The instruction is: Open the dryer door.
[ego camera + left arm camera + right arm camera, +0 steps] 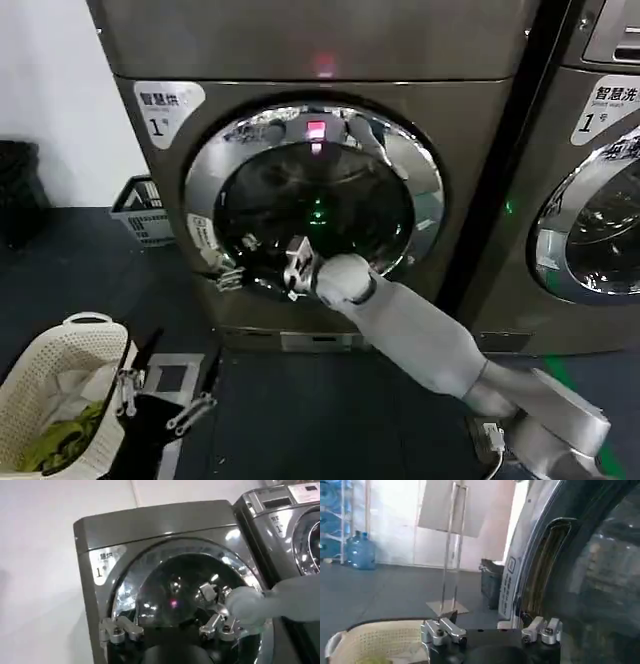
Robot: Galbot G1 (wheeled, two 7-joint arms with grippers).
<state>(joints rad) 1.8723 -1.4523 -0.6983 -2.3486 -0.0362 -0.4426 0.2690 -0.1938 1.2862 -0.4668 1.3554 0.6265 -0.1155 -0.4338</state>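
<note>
The grey dryer point(320, 60) stands straight ahead, and its round glass door point(315, 205) with a chrome rim looks shut. My right arm reaches up from the lower right. Its right gripper point(262, 272) is open at the door's lower left rim. In the right wrist view the right gripper point(492, 630) has its fingers spread. One finger point(542, 629) sits close to the door's edge, below the dark handle recess point(547, 565). The left gripper point(160, 400) hangs open low on the left, away from the dryer. In its own view the left gripper point(167, 630) faces the door point(185, 590).
A cream laundry basket point(60, 390) with clothes sits on the floor at the lower left. A grey basket point(143, 210) stands by the wall left of the dryer. A second machine point(590, 200) adjoins on the right. The dark floor in front is open.
</note>
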